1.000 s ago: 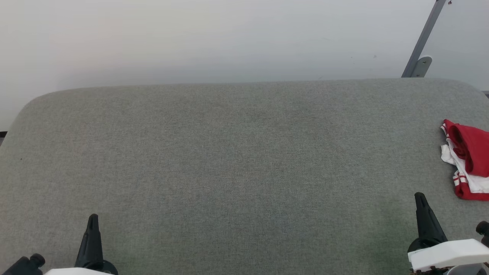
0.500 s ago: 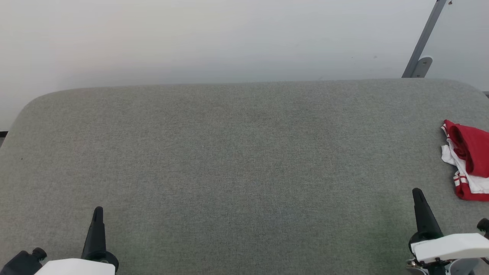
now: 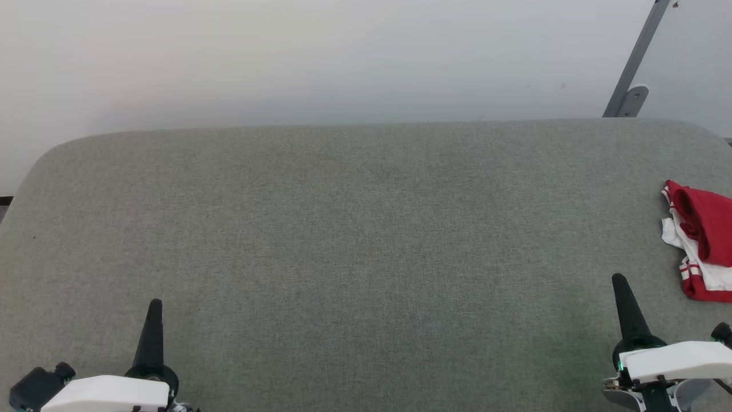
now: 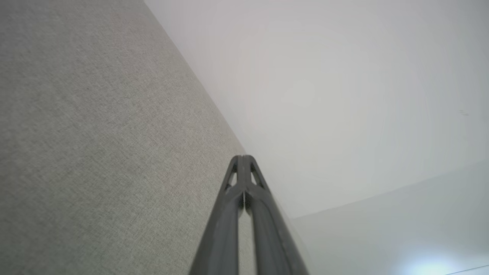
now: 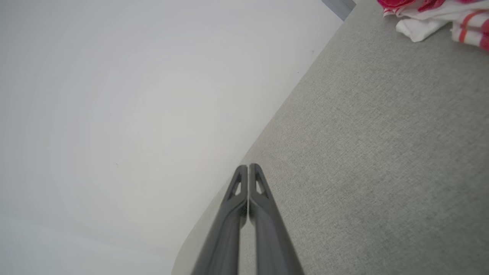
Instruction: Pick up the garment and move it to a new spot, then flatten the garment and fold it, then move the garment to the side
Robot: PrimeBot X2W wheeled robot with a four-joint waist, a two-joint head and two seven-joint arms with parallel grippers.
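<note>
The garment (image 3: 702,240), red with white striped sleeves, lies folded at the far right edge of the grey table (image 3: 354,240), cut off by the head view's border. Its white and red folds also show at the top right of the right wrist view (image 5: 439,15). My right gripper (image 3: 620,286) is shut and empty near the table's front right, a short way left of and nearer than the garment. My left gripper (image 3: 154,309) is shut and empty at the front left. In each wrist view the fingers press together, left gripper (image 4: 243,158), right gripper (image 5: 248,167).
A pale wall (image 3: 343,57) rises behind the table's far edge. A grey metal post with a bracket (image 3: 629,86) leans at the back right corner. The table has rounded corners at the back left and right.
Both grippers have slid forward over the table, away from its front edge. The garment has not moved.
</note>
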